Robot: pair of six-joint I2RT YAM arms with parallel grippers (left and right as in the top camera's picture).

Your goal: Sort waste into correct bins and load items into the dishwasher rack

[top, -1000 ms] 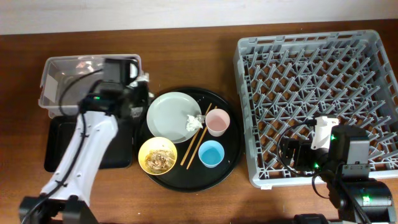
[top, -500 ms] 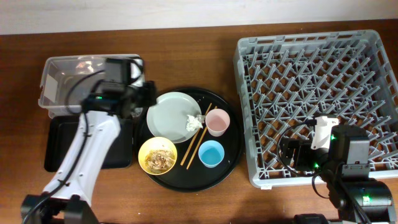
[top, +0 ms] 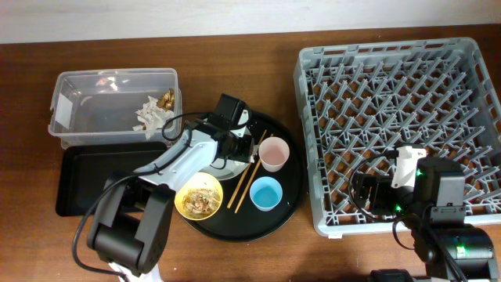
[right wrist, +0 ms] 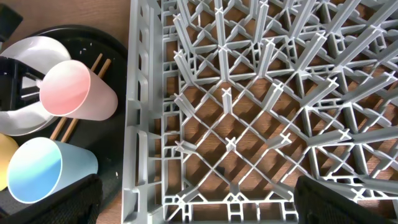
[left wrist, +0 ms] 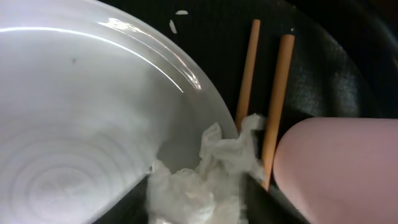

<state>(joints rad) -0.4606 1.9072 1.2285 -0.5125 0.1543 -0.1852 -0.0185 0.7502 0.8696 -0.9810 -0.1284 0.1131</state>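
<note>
While the left pincer (left wrist: 196, 198) is closing, the crumpled tissue (left wrist: 194, 177) sits right inside its gap.

— Home kitchen?
— Doubtful. More a robotics lab bench: plain brown wooden tabletop (top: 258, 78), bare pale wall (top: 235, 16) behind far edge, grey dishwasher rack (top: 308, 141) filling right side, robot arm bases (top: 450, 251) along near edge.
</note>
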